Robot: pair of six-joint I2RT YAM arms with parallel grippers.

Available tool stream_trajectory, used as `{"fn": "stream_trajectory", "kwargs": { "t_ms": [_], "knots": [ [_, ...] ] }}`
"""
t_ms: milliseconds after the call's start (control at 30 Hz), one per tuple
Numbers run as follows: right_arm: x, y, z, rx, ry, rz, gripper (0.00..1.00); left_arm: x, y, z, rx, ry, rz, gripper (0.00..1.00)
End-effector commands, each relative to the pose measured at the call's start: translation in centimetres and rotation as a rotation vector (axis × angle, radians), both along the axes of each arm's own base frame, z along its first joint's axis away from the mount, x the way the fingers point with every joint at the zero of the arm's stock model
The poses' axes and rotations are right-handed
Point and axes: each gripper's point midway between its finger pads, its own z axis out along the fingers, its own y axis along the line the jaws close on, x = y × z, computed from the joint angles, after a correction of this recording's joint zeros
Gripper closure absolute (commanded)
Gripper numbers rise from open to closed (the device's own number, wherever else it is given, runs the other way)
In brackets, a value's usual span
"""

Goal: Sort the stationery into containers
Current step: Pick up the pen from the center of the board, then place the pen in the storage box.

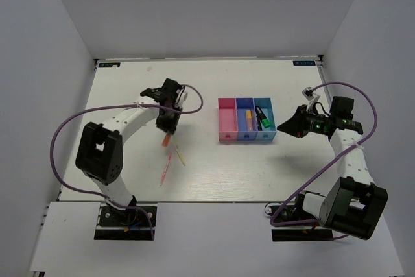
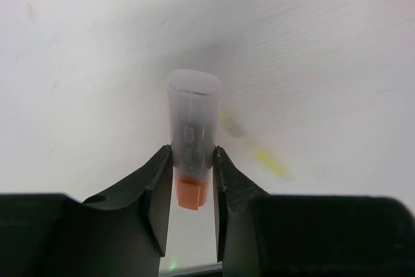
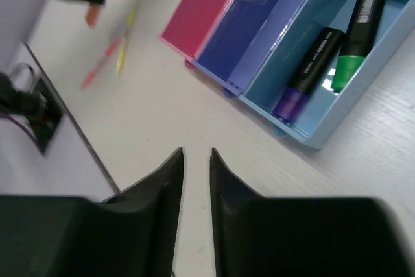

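My left gripper [image 1: 170, 126] is shut on the orange-pink highlighter [image 1: 166, 139], held above the table left of the bins; the wrist view shows its clear cap [image 2: 192, 115] sticking out past the fingers. The thin yellow pen [image 1: 179, 155] and pink-red pen [image 1: 166, 170] lie on the table just below it. The pink [image 1: 227, 121], dark blue [image 1: 245, 135] and light blue [image 1: 272, 121] bins stand in a row at centre. The green highlighter [image 3: 353, 37] and purple highlighter [image 3: 308, 72] lie in the light blue bin [image 3: 337, 118]. My right gripper [image 1: 284, 127] hovers right of the bins, jaws slightly apart and empty.
White walls enclose the table on three sides. A purple cable loops from each arm, the right one [image 1: 350, 89] arching above the right wrist. The table's near edge and the left arm's base plate [image 3: 39, 111] show in the right wrist view.
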Motion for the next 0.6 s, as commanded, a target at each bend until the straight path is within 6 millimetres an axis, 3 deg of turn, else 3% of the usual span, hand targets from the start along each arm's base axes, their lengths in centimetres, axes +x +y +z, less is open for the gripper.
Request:
{"fn": "stream_trajectory", "kwargs": {
  "t_ms": [0, 67, 100, 133, 167, 200, 267, 300, 367, 400, 467, 533, 567],
  "knots": [
    [0.7, -0.3, 1.1, -0.001, -0.007, -0.014, 1.0, 1.2, -9.4, 8.1, -0.34, -0.196, -0.014, 0.99],
    [1.1, -0.6, 0.7, -0.013, 0.021, -0.04, 1.0, 2.1, -13.1, 10.1, -0.464, -0.243, -0.016, 0.99],
    [1.1, -0.7, 0.5, -0.01, 0.039, -0.049, 1.0, 1.3, -15.8, 11.0, -0.522, -0.237, -0.036, 0.99],
    [1.3, -0.8, 0.5, -0.012, 0.042, -0.055, 0.98, 1.4, -17.2, 12.0, -0.57, -0.246, -0.015, 0.99],
    [1.4, -1.0, 0.4, -0.022, 0.047, -0.066, 0.87, 2.4, -19.3, 12.1, -0.624, -0.263, -0.019, 0.99],
    [1.5, -1.1, 0.4, -0.023, 0.048, -0.074, 0.71, 1.6, -21.7, 12.9, -0.691, -0.236, 0.01, 0.99],
    [1.6, -1.2, 0.3, -0.031, 0.048, -0.085, 0.63, 2.6, -24.7, 13.9, -0.775, -0.25, 0.016, 0.99],
    [1.7, -1.3, 0.4, -0.033, 0.04, -0.089, 0.61, 3.2, -26.8, 13.3, -0.836, -0.224, 0.055, 0.99],
    [1.6, -1.3, 0.2, -0.036, 0.044, -0.091, 0.61, 3.8, -28.8, 14.5, -0.901, -0.231, 0.057, 0.99],
    [1.6, -1.4, 0.3, -0.034, 0.043, -0.096, 0.59, 4.5, -30.1, 13.4, -0.929, -0.21, 0.095, 0.99],
    [1.7, -1.5, 0.4, -0.034, 0.038, -0.098, 0.59, 5.4, -31.7, 14.8, -0.994, -0.23, 0.087, 0.99],
    [1.6, -1.6, 0.4, -0.028, 0.044, -0.101, 0.59, 6.2, -33.3, 14.0, -1.017, -0.213, 0.101, 0.99],
    [1.6, -1.7, 0.3, -0.026, 0.05, -0.104, 0.59, 6.5, -33.9, 14.7, -1.032, -0.219, 0.101, 0.99]
  ]
}}
